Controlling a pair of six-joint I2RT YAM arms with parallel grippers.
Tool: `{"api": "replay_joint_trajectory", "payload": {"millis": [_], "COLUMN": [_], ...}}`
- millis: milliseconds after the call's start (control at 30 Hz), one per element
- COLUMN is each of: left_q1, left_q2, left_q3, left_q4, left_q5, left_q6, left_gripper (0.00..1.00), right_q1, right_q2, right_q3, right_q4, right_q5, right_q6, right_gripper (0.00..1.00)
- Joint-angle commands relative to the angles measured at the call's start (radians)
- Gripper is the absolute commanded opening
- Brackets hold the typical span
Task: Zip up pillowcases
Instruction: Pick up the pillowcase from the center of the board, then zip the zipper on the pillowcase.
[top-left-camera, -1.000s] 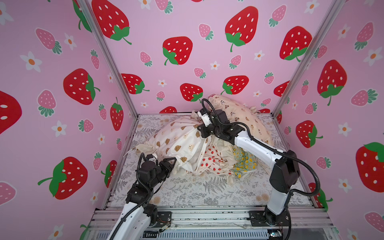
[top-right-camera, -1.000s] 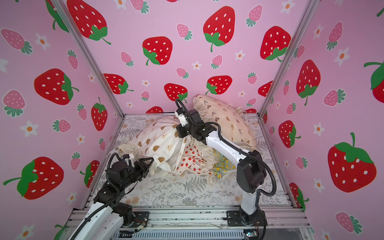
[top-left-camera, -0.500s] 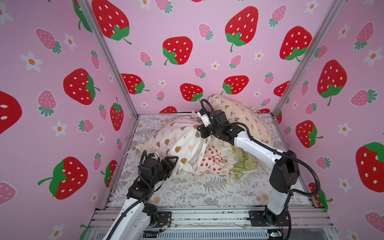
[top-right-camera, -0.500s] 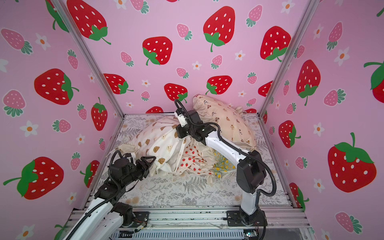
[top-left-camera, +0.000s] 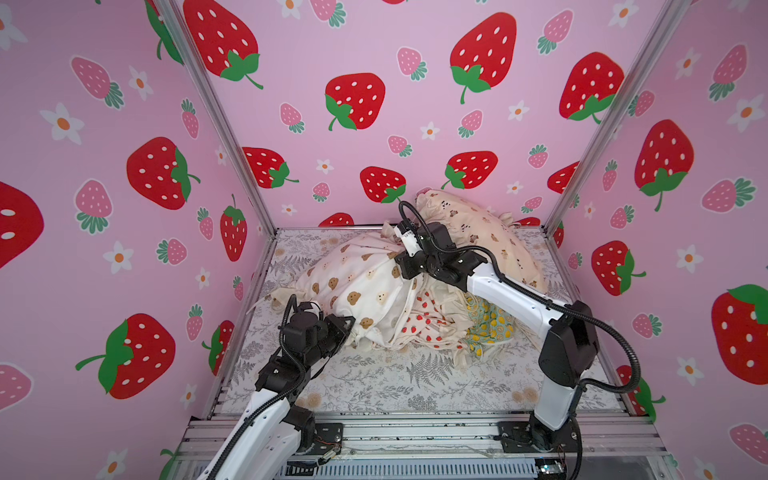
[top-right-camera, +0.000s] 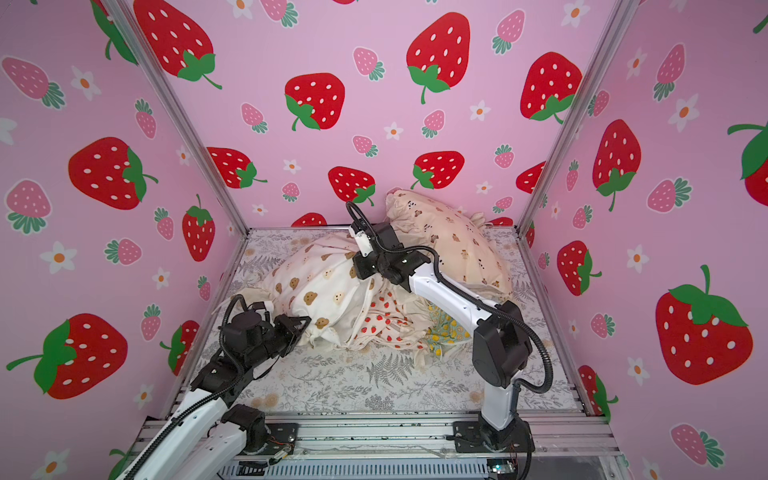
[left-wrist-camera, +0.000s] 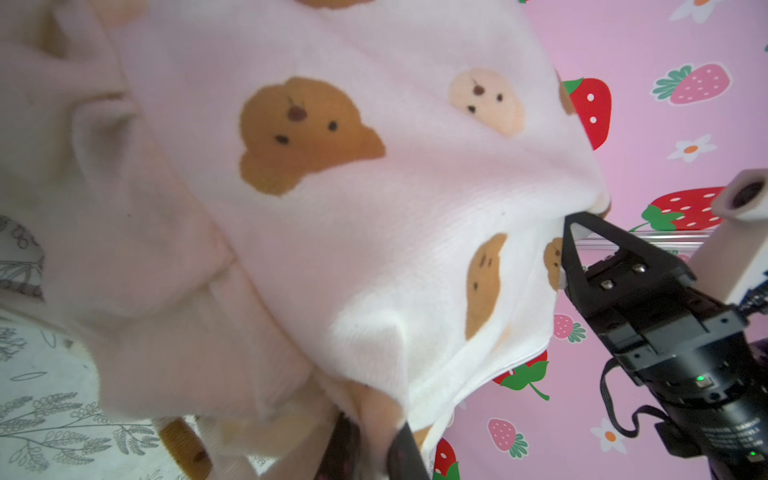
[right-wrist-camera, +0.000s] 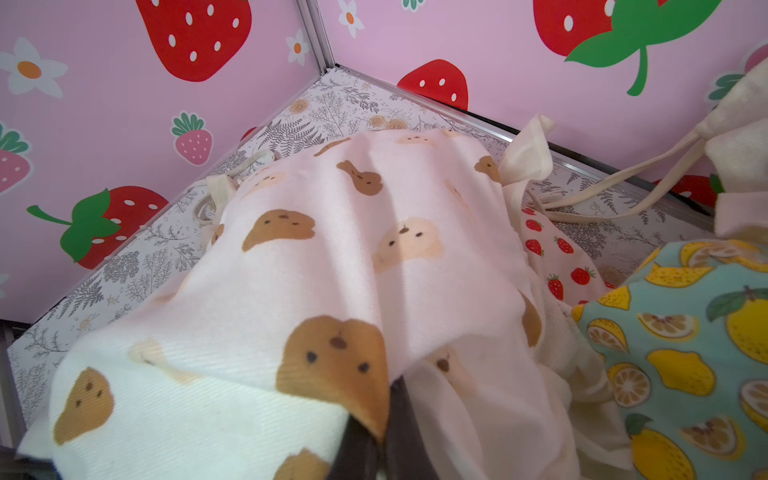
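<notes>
The bear-print pillowcase (top-left-camera: 365, 286) lies uppermost on a heap in the middle of the tabletop (top-left-camera: 478, 399), toward its back edge. It is drawn up into a peak on the side nearest that edge. In both top views its cream cloth slopes from the peak down toward the left edge.

The right end effector (top-left-camera: 401, 270) sits at the peak, clamped tight on a gathered fold. In the right wrist view the cloth drapes over its two dark fingers (right-wrist-camera: 353, 453), which stand nearly together.

The left end effector (top-left-camera: 348, 323) is low at the pillowcase's front-left corner, near the tabletop's left edge. In the left wrist view its fingers (left-wrist-camera: 345, 449) are narrow with a hem of the cloth between them. It seems to pinch that corner, though the fold hides the pads.

Beneath the lifted cloth, toward the right, the strawberry-print pillowcase (top-left-camera: 428, 322) lies crumpled. Just beside it, further right, is the lemon-print pillowcase (top-left-camera: 490, 322), partly under the right arm. The ruffled beige pillowcase (top-left-camera: 478, 232), plump, leans in the back right corner against the wall.

A grey fern-print sheet (top-left-camera: 374, 374) covers the tabletop. Pink strawberry walls (top-left-camera: 374, 50) enclose the left, back and right sides.
</notes>
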Motion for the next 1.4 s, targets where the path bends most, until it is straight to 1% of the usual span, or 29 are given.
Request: {"api": "replay_joint_trajectory", "payload": {"millis": [0, 33, 67, 133, 300, 333, 367, 400, 433, 500, 633, 667, 767, 867, 900, 933, 1033, 1167, 1233, 1267, 1367], "left_q1": [-0.003, -0.003, -0.002, -0.002, -0.002, -0.002, -0.002, -0.001, 0.000, -0.001, 0.003, 0.005, 0.011, 0.019, 0.020, 0.022, 0.024, 0.025, 0.025, 0.025, 0.025], "left_q2": [-0.016, -0.016, -0.015, -0.014, -0.024, -0.025, -0.025, -0.027, -0.030, -0.037, -0.054, -0.057, -0.072, -0.083, -0.085, -0.084, -0.080, -0.073, -0.067, -0.067, -0.068], "left_q3": [0.061, 0.063, 0.065, 0.073, 0.096, 0.104, 0.111, 0.122, 0.131, 0.143, 0.165, 0.168, 0.171, 0.179, 0.182, 0.186, 0.197, 0.197, 0.201, 0.200, 0.197], "left_q4": [-0.024, -0.024, -0.021, -0.019, -0.046, -0.053, -0.063, -0.076, -0.084, -0.094, -0.127, -0.134, -0.153, -0.173, -0.179, -0.186, -0.207, -0.202, -0.206, -0.205, -0.197], "left_q5": [-0.026, -0.023, -0.021, -0.023, -0.052, -0.055, -0.058, -0.063, -0.065, -0.061, -0.061, -0.060, -0.055, -0.046, -0.042, -0.038, -0.043, -0.029, -0.026, -0.026, -0.032], "left_q6": [0.020, 0.020, 0.023, 0.032, 0.046, 0.047, 0.047, 0.047, 0.048, 0.047, 0.050, 0.050, 0.047, 0.040, 0.041, 0.040, 0.038, 0.029, 0.028, 0.024, 0.021], "left_gripper": [0.07, 0.02, 0.00, 0.00, 0.00, 0.00, 0.00, 0.00, 0.00, 0.00, 0.00, 0.00, 0.00, 0.00, 0.00, 0.00, 0.00, 0.00, 0.00, 0.00, 0.00], "right_q1": [0.009, 0.010, 0.013, 0.017, 0.032, 0.038, 0.043, 0.051, 0.058, 0.079, 0.162, 0.182, 0.238, 0.311, 0.341, 0.370, 0.445, 0.478, 0.483, 0.515, 0.525], "right_q2": [-0.037, -0.040, -0.043, -0.052, -0.107, -0.124, -0.141, -0.163, -0.182, -0.222, -0.299, -0.308, -0.333, -0.334, -0.330, -0.324, -0.299, -0.228, -0.191, -0.180, -0.161], "right_q3": [-0.016, -0.016, -0.016, -0.021, -0.058, -0.068, -0.080, -0.095, -0.108, -0.128, -0.145, -0.142, -0.148, -0.167, -0.172, -0.176, -0.190, -0.147, -0.107, -0.095, -0.082], "right_q4": [-0.028, -0.034, -0.042, -0.053, -0.092, -0.109, -0.124, -0.141, -0.163, -0.208, -0.299, -0.321, -0.354, -0.338, -0.331, -0.320, -0.277, -0.275, -0.292, -0.293, -0.279], "right_q5": [0.039, 0.044, 0.051, 0.063, 0.090, 0.100, 0.108, 0.119, 0.128, 0.153, 0.226, 0.233, 0.254, 0.254, 0.271, 0.299, 0.369, 0.329, 0.338, 0.332, 0.313], "right_q6": [0.010, 0.011, 0.012, 0.014, 0.034, 0.039, 0.044, 0.052, 0.066, 0.094, 0.134, 0.143, 0.209, 0.263, 0.272, 0.275, 0.231, 0.201, 0.184, 0.185, 0.182], "right_gripper": [0.13, 0.16, 0.18, 0.27, 0.44, 0.49, 0.51, 0.58, 0.63, 0.70, 0.80, 0.80, 0.78, 0.72, 0.69, 0.64, 0.56, 0.43, 0.36, 0.36, 0.34]}}
